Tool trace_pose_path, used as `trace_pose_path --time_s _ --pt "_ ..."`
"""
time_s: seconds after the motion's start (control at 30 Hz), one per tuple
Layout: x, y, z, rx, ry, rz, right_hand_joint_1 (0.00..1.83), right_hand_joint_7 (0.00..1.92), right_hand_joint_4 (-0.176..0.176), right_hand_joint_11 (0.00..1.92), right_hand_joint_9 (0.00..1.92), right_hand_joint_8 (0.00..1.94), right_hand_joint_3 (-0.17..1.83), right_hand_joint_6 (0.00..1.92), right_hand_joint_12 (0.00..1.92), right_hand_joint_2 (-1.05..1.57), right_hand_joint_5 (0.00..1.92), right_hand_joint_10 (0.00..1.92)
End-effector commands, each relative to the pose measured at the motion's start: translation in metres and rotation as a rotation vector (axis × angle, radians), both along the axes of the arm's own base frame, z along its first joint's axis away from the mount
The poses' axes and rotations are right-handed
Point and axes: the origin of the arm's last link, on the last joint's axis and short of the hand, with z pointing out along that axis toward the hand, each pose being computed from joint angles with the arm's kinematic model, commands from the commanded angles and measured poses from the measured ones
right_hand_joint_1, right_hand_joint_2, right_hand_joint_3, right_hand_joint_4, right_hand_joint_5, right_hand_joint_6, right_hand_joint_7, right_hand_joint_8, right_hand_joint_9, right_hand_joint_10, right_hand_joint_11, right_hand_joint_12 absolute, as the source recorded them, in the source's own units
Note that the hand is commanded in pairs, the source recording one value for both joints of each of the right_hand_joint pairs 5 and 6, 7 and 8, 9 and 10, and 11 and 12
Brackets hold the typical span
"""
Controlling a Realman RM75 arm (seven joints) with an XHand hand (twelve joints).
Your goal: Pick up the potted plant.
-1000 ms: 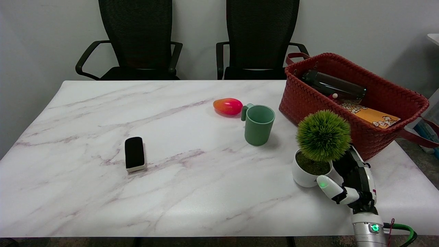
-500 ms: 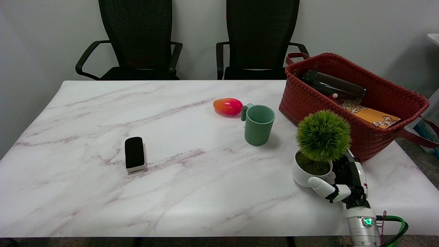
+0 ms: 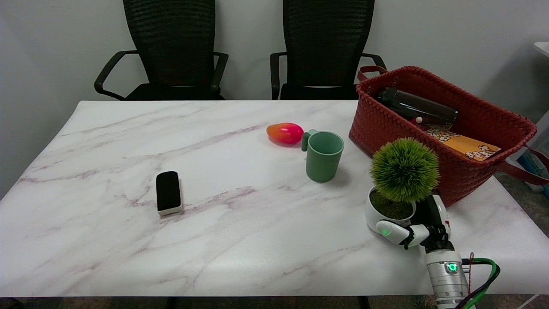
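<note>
Now the right hand [image 3: 418, 225] is sitting closer to the potted plant [image 3: 396, 189] than a moment ago: it has moved left and a little away from the near edge, and its thumb [image 3: 388, 229] is now lying across the front of the white pot, touching it. The other fingers are hidden behind the pot, so I cannot tell if the hand is really gripping. The potted plant is standing upright on the tabletop [image 3: 223, 214], unmoved, just in front of the red basket [image 3: 446, 124] and right of the green mug [image 3: 322, 154].
</note>
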Motion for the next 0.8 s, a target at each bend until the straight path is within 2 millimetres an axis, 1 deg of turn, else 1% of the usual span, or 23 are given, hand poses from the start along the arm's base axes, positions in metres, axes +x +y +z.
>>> trace_pose_path --time_s 0.03,0.6,0.8 --pt "0.0017 -0.0162 0.0024 0.041 0.021 -0.01 1.17 0.6 0.0 0.49 0.52 0.6 0.72 0.28 0.49 -0.25 0.28 0.52" --pt "-0.0006 -0.0157 0.004 0.039 0.026 -0.021 1.22 0.58 0.0 0.47 0.48 0.58 0.66 0.26 0.47 -0.21 0.26 0.48" --pt "-0.0009 -0.014 0.0045 0.039 0.022 -0.017 1.22 0.56 0.0 0.47 0.46 0.56 0.69 0.24 0.47 -0.21 0.24 0.46"
